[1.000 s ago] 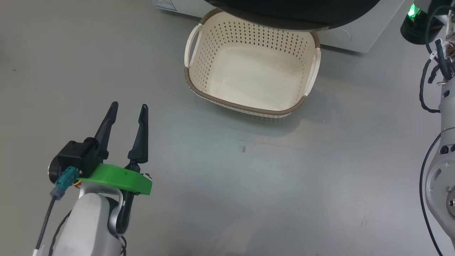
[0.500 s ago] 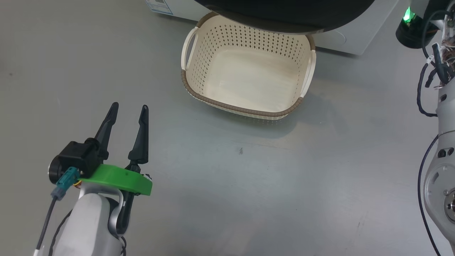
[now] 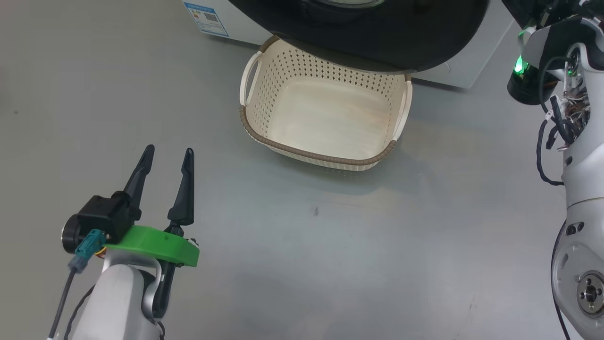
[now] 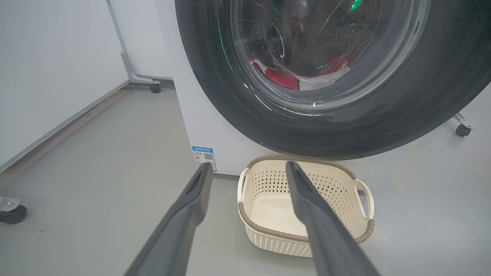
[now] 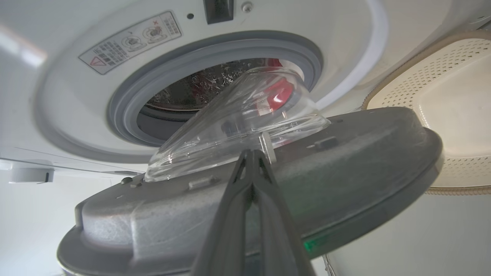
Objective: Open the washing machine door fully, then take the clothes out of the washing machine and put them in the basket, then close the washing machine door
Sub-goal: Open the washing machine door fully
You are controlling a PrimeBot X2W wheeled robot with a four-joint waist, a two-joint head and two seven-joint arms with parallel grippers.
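The washing machine door (image 3: 377, 42), partly open. It stands swung out from the washing machine (image 5: 345, 46). Its glossy black outer face is turned toward the robot and its rim overhangs the far edge of the basket (image 3: 311, 153). In the right wrist view the door's grey inner face (image 5: 345, 153) carries the clear glass bowl (image 5: 238, 119), which bulges back toward the grey gasket (image 5: 215, 50) and the drum mouth. The clothes (image 4: 282, 78), red and white, lie low in the drum and are seen through the window.

The basket stands upright on the grey floor (image 3: 330, 259), just in front of the machine, below the door. Its long axis runs across the head view, with a handle at each short end. A blue label (image 3: 205, 16) marks the machine's lower front.

The right gripper (image 5: 251, 154) has its fingers pressed together, gripping nothing, with the tips at the foot of the glass bowl; whether they touch it cannot be told. The left gripper (image 3: 168, 153) hovers above the floor, jaws spread wide and holding nothing, pointing toward the machine, well apart from the basket.
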